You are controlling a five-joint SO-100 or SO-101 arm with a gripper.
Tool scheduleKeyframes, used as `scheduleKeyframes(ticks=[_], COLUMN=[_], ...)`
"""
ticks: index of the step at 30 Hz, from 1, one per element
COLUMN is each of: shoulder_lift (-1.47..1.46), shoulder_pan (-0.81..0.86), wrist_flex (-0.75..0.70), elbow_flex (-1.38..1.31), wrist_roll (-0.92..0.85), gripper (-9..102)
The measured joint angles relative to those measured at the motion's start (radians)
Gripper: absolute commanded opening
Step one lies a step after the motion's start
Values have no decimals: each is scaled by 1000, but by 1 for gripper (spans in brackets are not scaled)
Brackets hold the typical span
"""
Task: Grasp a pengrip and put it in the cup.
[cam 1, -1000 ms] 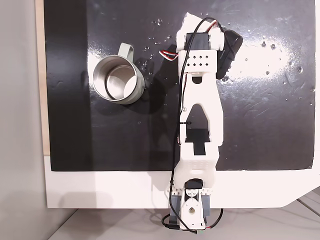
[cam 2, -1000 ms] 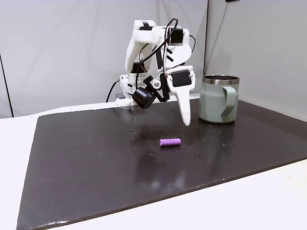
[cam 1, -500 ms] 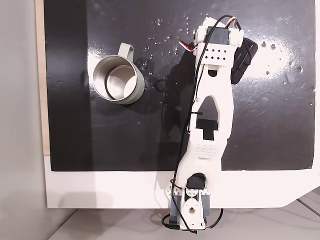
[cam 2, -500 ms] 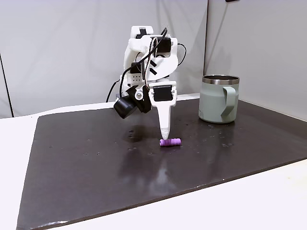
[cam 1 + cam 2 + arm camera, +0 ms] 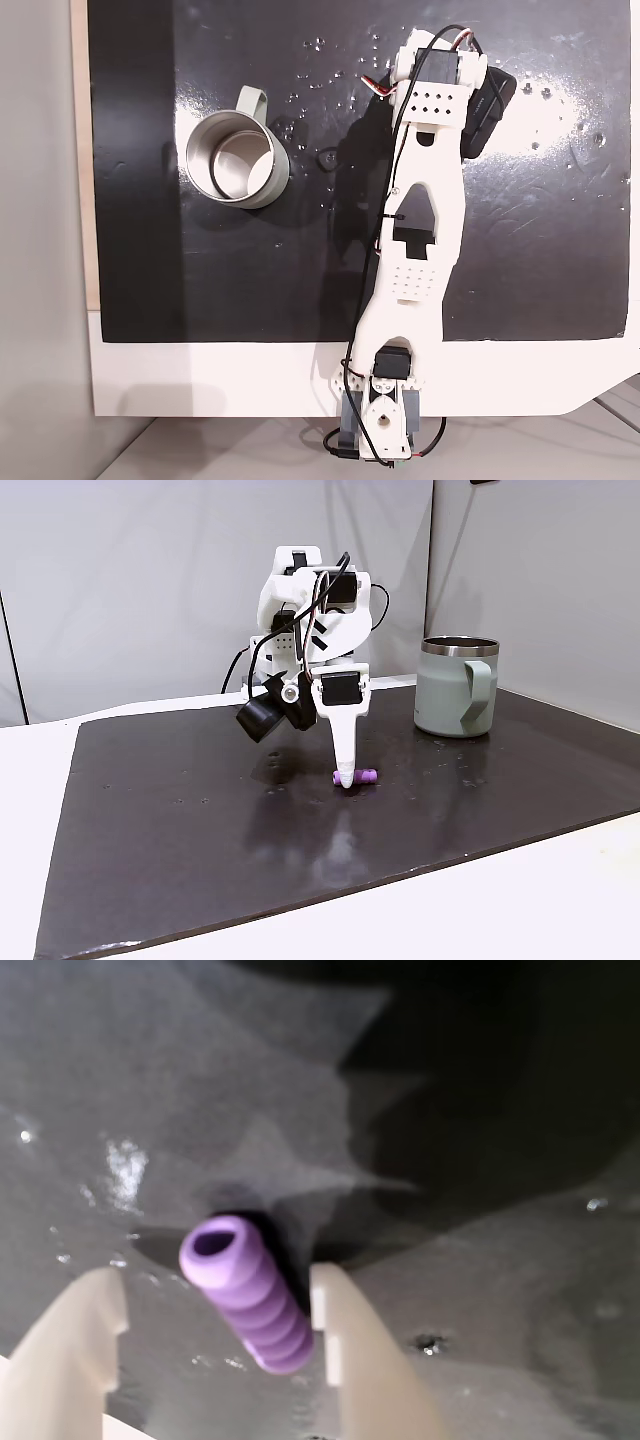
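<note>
Claw (image 5: 215, 1300) spread, straddling the pengrip (image 5: 248, 1295), which lies on the black mat (image 5: 200, 820) mid-width, toward its far edge from the arm's base. Risk: the pengrip sits askew (touching one finger), so closing may roll it aside; cup (image 5: 455, 685) stands well apart.

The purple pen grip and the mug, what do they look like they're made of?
The pengrip looks like soft rubber or silicone: matte, ribbed, hollow, though softness is a guess from its look. The cup seems to be metal: its inside is shiny and silvery, while the outside has a smooth pale grey-green coating, probably paint or enamel.
</note>
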State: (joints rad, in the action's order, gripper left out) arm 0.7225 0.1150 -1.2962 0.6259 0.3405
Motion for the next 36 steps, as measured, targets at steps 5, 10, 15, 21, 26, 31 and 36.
scheduleKeyframes(ticks=[5, 10, 15, 21, 26, 31, 36], shoulder_lift=[-31, -40, -12, 179, 422, 581, 739], shoulder_pan=[0, 0, 0, 18, 69, 98, 52], wrist_flex=[-2, -6, -15, -63, -153, -272, -310], elbow_flex=[-34, -44, -20, 161, 336, 394, 396], wrist_roll=[-3, -8, -9, -11, -41, -74, -101], gripper=[2, 0, 0, 0, 0, 0, 0])
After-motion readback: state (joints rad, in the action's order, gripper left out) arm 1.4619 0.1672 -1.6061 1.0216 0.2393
